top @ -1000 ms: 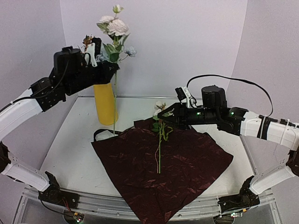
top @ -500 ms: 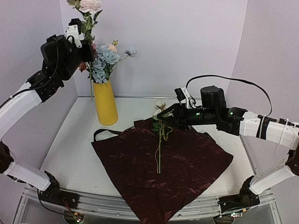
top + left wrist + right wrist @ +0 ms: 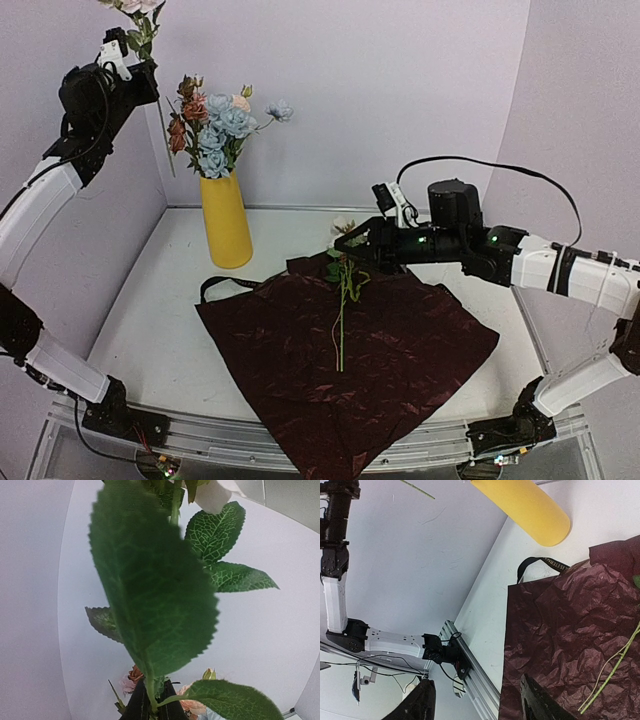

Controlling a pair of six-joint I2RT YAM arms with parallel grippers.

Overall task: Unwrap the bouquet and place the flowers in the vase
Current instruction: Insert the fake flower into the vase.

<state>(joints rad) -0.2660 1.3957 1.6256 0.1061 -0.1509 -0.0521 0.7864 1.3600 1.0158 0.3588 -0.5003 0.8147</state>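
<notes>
1. Nearest us, the dark red wrapping paper [image 3: 410,350] lies opened flat and crinkled on the white surface [image 3: 165,300]; the bouquet is unwrapped.
2. One green-stemmed flower [image 3: 341,335] lies on the paper, its stem end toward us and its head away; a second, thinner stem lies beside it.
3. The right claw [image 3: 350,247] hovers at that flower's head end, just beside it; its wrist view shows the fingers [image 3: 422,702] apart with nothing between them.
4. A black ribbon [image 3: 550,563] lies loose at the paper's far left corner.
5. Just beyond that corner the yellow vase [image 3: 225,225] stands upright; a bunch of pale blue, pink and rust roses [image 3: 215,130] already sits in its mouth.
6. Farthest and highest, at the left, the left claw [image 3: 152,706] is clamped together on the stem of a raised rose [image 3: 150,580]; the rose hangs up and to the left of the vase, with its stem end outside the mouth.
7. We judge the task well along; the unwrapping is done and most flowers are in the vase; what remains is to lower the raised rose into the vase, then lift the last stems from the paper and place them too.
</notes>
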